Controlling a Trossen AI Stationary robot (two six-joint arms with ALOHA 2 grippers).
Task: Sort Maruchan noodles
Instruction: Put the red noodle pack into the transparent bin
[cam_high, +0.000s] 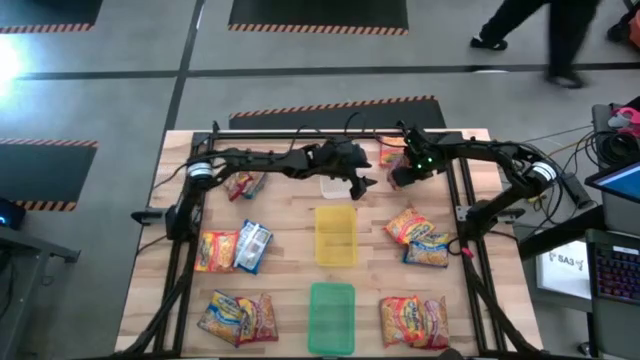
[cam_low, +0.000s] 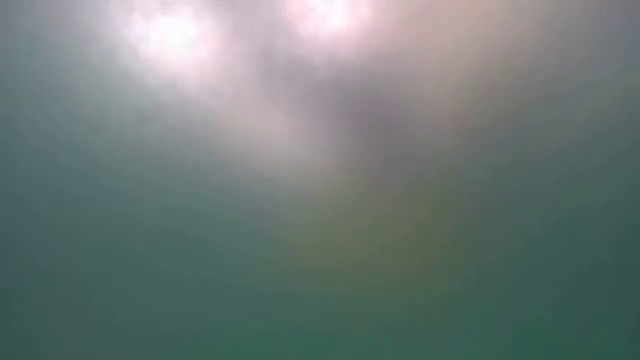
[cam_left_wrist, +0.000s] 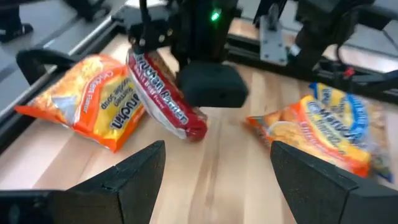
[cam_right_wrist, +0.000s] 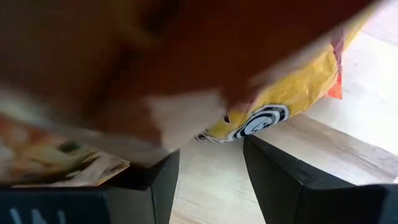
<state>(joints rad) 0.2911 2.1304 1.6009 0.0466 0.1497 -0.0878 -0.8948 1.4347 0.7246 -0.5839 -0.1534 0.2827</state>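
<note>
2 tools crowd the top centre of the surface (cam_high: 290, 235): the right tool (cam_high: 400, 172) is part open against a red Maruchan packet (cam_left_wrist: 166, 93), the left tool (cam_high: 366, 185) gaping beside. The packet could slip, or arms collide.

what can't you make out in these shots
- Low view: all haze and glare, so neither table nor arms show.
- Right wrist view: a packet pressed to the lens blocks most of it; its flavour is unreadable.
- High view: the right gripper and whatever it touches are too small to read, and the clear tray is partly under the left gripper.
- Left wrist view: the red packet is partly covered by the right gripper.
</note>
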